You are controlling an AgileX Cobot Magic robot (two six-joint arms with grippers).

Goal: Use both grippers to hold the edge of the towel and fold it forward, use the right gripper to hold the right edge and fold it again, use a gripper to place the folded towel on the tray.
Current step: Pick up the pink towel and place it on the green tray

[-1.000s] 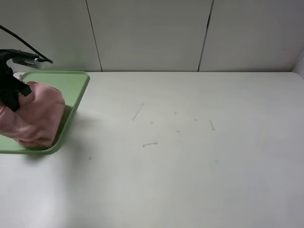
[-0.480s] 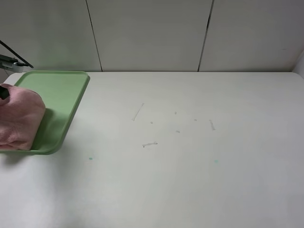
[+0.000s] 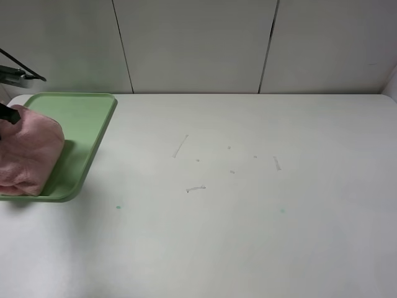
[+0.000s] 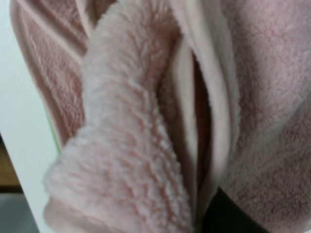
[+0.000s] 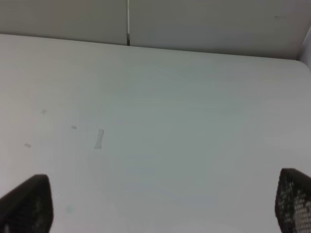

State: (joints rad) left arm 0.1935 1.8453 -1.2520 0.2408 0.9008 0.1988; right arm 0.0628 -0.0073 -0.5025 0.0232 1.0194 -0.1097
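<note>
i was on the last step: the towel sat bunched on the tray at the table's far left corner. i couldn't tell whether the left gripper still pinched it; the right gripper hung wide, holding nothing. next i'd release and lift clear.

lab: bare white table, panel wall

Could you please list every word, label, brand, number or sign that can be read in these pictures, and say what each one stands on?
None: no readable text appears in any view.
The pink towel shows only plain fleece, also close up in the left wrist view; no label is in sight.
The green tray bears no print.
The white table carries only small scuffs and specks, not letters.
The right gripper fingertips show no marking.
</note>
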